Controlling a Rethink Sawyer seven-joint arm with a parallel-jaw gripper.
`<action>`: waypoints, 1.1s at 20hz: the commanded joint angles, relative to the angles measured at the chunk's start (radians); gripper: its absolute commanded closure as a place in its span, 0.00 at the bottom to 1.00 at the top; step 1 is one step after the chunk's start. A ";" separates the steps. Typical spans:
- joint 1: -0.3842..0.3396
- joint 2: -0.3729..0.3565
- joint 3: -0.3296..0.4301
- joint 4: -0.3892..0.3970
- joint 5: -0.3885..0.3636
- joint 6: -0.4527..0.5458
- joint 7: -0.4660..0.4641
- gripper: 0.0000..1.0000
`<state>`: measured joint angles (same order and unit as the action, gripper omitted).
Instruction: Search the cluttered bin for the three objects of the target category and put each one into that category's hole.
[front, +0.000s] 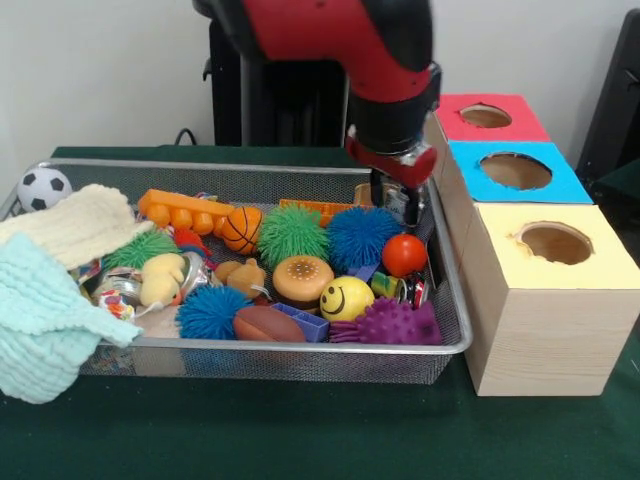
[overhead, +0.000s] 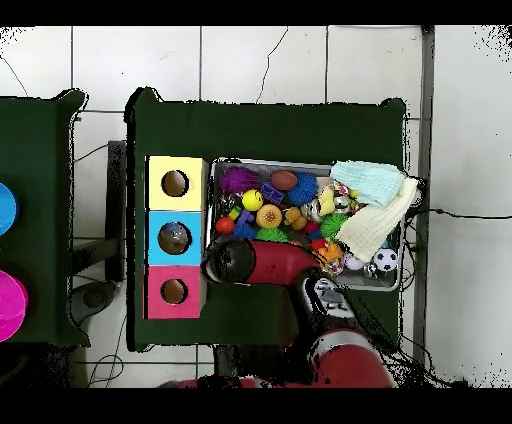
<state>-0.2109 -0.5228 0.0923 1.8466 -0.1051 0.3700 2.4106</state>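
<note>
Although the red arm fills the upper middle of the front view, its end effector (front: 400, 203) hangs down into the right end of the cluttered bin (front: 250, 347), just behind a red ball (front: 404, 254) and beside a blue spiky ball (front: 360, 238); it is open, not clenched. That wire basket spans the lower left and centre, on the dark green worktop (front: 300, 430), with the yellow box (front: 545, 300) just right of it. It looks stiff and light, best held by its metal rim, though the soft, light toys inside are what need picking.

From overhead, the cluttered bin (overhead: 300, 166) sits at centre, boxes to its left, and the arm (overhead: 262, 262) reaches over its lower left corner, hiding the end effector.
</note>
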 joint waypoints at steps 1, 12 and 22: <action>0.269 0.087 -0.261 -0.092 -0.160 -0.065 0.137 0.00; 0.285 0.122 -0.388 -0.237 -0.151 0.190 0.014 0.00; 0.312 0.148 -0.477 -0.323 -0.252 0.115 0.021 0.00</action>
<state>0.0987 -0.4324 -0.3310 1.6468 -0.2781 0.4661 2.4110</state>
